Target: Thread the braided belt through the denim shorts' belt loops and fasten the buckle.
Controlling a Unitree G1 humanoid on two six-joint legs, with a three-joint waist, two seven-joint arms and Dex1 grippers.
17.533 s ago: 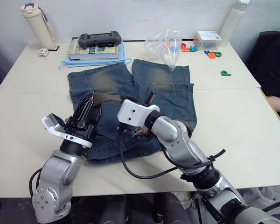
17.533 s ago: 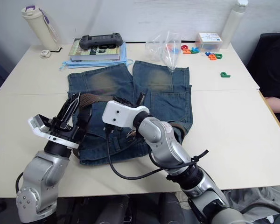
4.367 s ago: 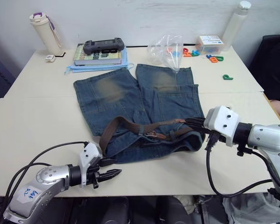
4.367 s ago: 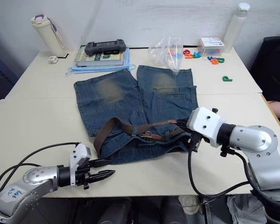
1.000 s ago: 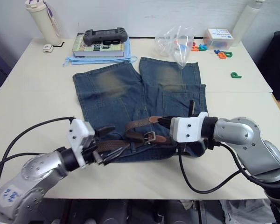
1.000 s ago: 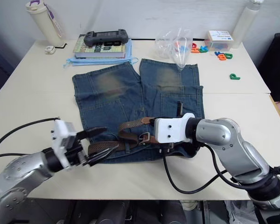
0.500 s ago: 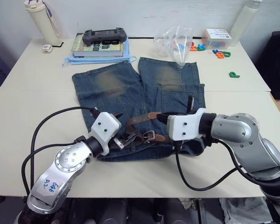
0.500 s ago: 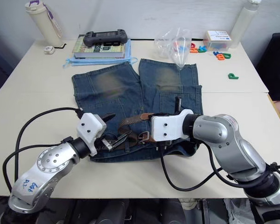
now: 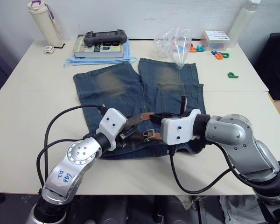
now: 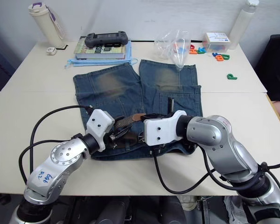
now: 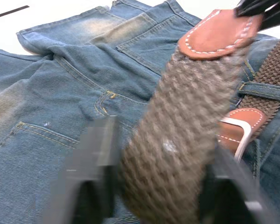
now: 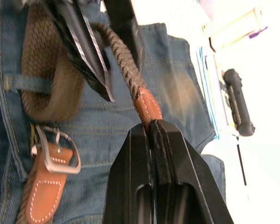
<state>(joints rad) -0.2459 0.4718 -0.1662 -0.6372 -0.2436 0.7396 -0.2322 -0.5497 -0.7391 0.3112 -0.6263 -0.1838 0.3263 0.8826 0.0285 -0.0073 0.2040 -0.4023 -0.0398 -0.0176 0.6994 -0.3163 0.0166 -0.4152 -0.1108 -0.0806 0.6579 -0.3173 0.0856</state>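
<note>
Right, I have the braided belt (image 9: 139, 122) already run under at least one of the belt loops (image 12: 27, 84) at the denim shorts' (image 9: 126, 88) waistband, my left gripper (image 9: 126, 132) closing on the weave, my right gripper (image 12: 151, 128) pinching its tan tip just beside the buckle (image 12: 56, 154), which remains unfastened.

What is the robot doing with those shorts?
It is putting a belt on the shorts lying on the table. The left gripper is closing on the woven part of the belt, and the right gripper pinches its tan tip. Part of the belt runs under a belt loop. The buckle lies open on the denim, so the belt is not fastened yet.
</note>
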